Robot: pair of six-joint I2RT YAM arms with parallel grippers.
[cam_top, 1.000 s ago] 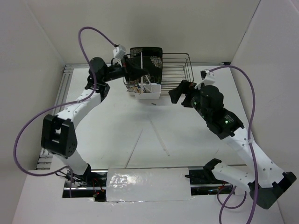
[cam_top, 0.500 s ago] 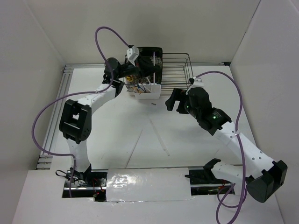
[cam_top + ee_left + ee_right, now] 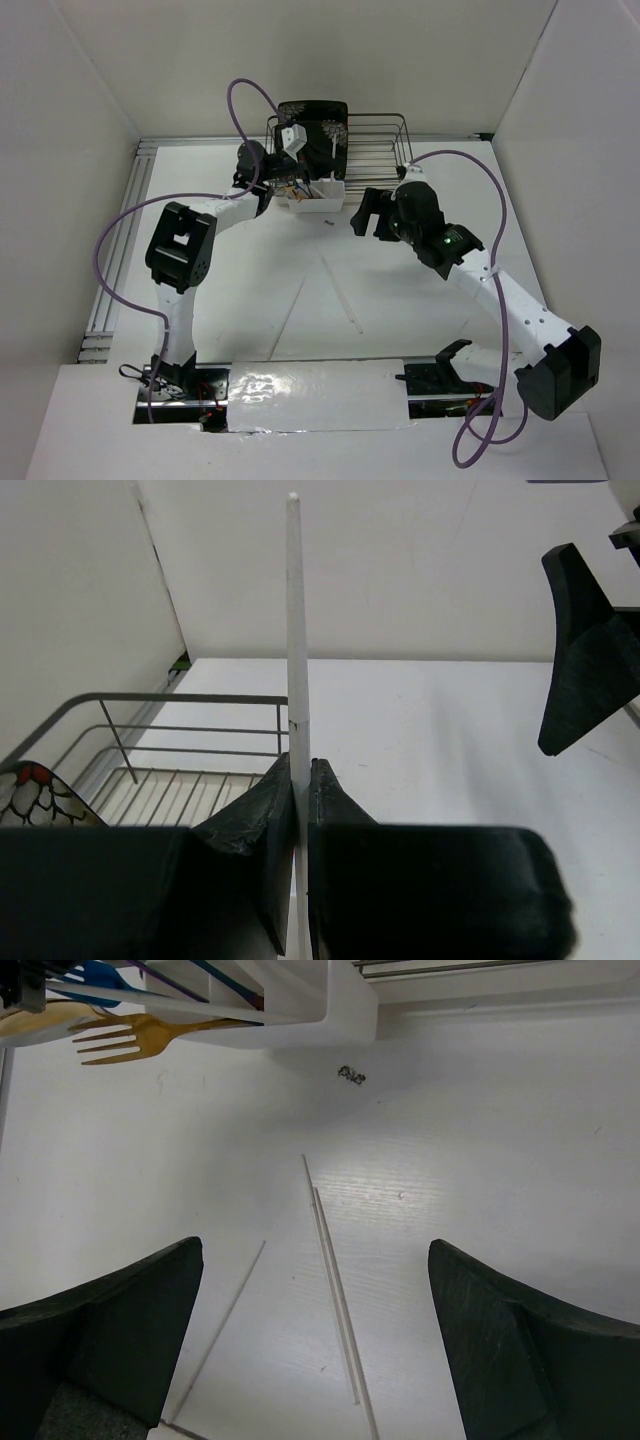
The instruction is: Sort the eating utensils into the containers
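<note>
Black plate (image 3: 326, 114) in wire rack (image 3: 386, 136) behind caddy (image 3: 322, 206).

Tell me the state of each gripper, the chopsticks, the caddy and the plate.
left gripper: shut on one chopstick
right gripper: open, empty
loose chopsticks: lying flat on the table
caddy: holds utensils
plate: standing in the wire rack

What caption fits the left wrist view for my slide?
Left gripper shut on a pale chopstick, wire rack beside it.
</note>
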